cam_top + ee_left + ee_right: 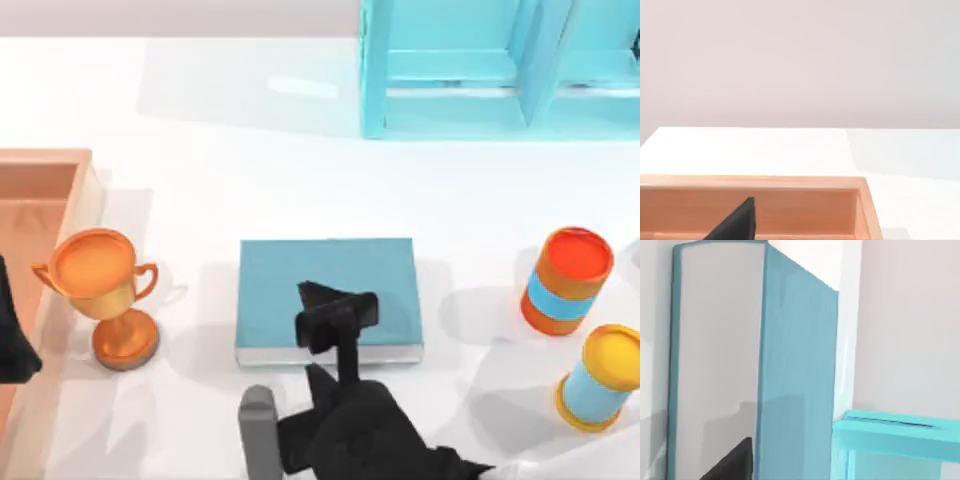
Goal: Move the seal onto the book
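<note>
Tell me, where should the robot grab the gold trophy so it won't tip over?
Probably the thin stem of the trophy, between its wide cup and round base. It stands upright, and the stem looks narrow enough for two fingers. Come in from the top view's right, since the wooden tray sits close on its left.

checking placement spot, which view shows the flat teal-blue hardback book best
The top view: the whole teal-blue hardback book lies flat mid-table, the right gripper over its front edge. The right wrist view shows its cover and white page edge close up.
</note>
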Action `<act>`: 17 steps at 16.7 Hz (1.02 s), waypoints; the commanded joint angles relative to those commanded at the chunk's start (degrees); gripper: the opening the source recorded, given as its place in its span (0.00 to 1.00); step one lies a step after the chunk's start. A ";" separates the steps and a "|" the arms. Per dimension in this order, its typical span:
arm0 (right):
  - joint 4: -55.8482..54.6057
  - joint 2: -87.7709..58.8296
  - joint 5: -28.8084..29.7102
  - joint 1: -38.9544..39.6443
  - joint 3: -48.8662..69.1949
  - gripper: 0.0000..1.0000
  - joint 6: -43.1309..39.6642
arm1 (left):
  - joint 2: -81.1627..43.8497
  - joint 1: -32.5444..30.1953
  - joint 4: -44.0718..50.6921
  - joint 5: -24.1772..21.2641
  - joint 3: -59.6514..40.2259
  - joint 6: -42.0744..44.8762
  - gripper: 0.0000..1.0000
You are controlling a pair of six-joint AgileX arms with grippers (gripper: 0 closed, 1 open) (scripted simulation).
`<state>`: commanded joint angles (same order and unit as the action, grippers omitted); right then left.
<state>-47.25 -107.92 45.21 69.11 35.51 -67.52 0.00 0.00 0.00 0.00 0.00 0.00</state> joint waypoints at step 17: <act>14.81 20.40 4.43 5.09 -9.72 1.00 20.62 | 0.00 0.00 0.00 0.00 0.00 0.00 1.00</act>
<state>-32.44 -87.52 49.64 74.19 25.79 -46.90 0.00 0.00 0.00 0.00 0.00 0.00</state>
